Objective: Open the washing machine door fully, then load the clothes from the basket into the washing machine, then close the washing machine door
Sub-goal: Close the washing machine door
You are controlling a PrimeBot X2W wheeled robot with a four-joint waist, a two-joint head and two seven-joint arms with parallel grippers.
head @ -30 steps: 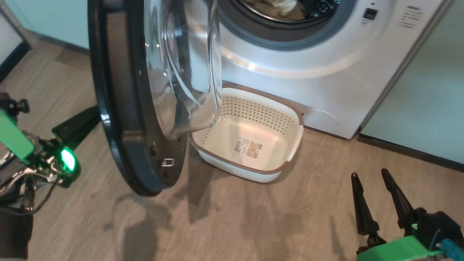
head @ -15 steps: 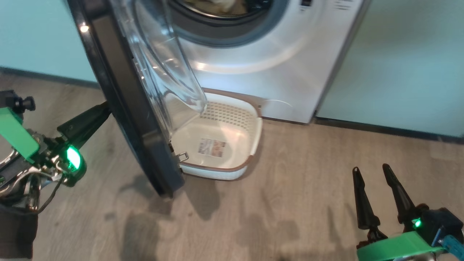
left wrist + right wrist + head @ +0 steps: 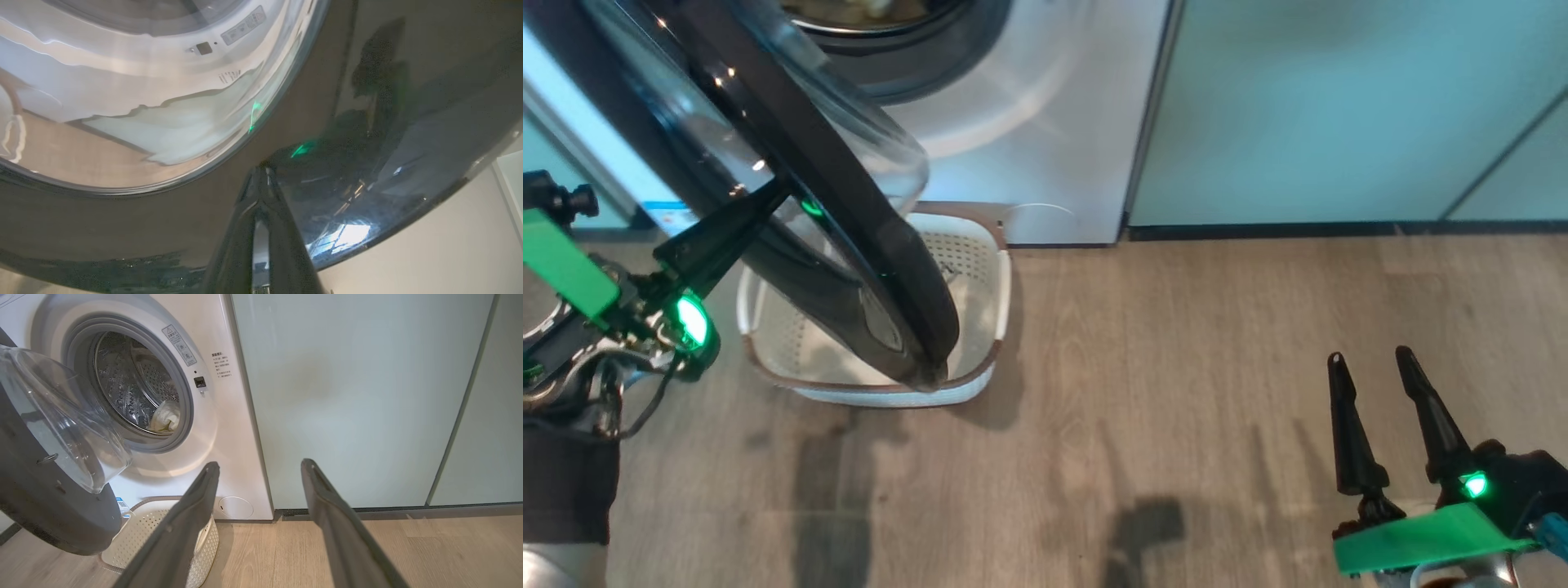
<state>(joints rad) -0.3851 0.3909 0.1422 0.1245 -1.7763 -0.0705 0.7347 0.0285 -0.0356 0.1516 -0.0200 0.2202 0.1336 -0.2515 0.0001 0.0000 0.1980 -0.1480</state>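
1. The left gripper (image 3: 769, 198), fingers pressed together, touches the outer face of the half-open washing machine door (image 3: 866, 237) above the basket (image 3: 1001, 278).
2. The right gripper (image 3: 1369, 354) hovers spread and empty over the wooden floor (image 3: 1176, 367).
3. The clothes (image 3: 165, 416) lie inside the washing machine (image 3: 1045, 122), beside pale green cabinets (image 3: 1339, 106).

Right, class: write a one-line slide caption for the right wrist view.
Open right gripper faces the washing machine, door open, clothes in the drum, basket below.
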